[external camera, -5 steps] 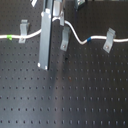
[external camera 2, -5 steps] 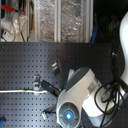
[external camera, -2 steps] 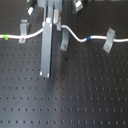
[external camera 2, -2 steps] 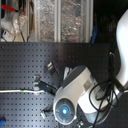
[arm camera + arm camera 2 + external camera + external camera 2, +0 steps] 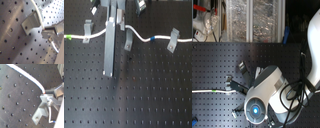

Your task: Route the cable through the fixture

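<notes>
**Cable held at the clips, mid-board**

First exterior view: the cable (image 5: 144,36) runs across the top of the black pegboard surface (image 5: 139,95), green band at 9 o'clock, blue band toward 2 o'clock, passing grey clips (image 5: 172,41). The arm (image 5: 111,47) hangs over it.

Second exterior view: cable (image 5: 209,91) lies at 9 o'clock.

Both wrist views: the claw (image 5: 44,30) is pinched closed on the cable beside a clip (image 5: 31,23).
</notes>
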Available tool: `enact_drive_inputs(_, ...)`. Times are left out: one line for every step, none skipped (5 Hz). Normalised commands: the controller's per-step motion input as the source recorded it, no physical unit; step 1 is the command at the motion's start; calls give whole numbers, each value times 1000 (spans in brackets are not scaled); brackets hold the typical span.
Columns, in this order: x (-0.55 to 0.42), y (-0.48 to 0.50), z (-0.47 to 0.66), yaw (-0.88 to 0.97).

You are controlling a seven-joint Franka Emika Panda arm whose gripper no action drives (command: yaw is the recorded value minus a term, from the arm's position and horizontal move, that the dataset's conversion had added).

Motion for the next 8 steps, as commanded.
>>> enact_drive_inputs(0, 0, 21, 0)
enact_drive_inputs(-45, 135, -105, 60)
enact_drive_inputs(39, 200, -25, 120)
enact_drive_inputs(0, 0, 62, 0)
enact_drive_inputs(-85, 4, 564, 0)
enact_drive_inputs(-61, 15, 198, 0)
enact_drive_inputs(-9, -46, 0, -6)
enact_drive_inputs(181, -401, -165, -323)
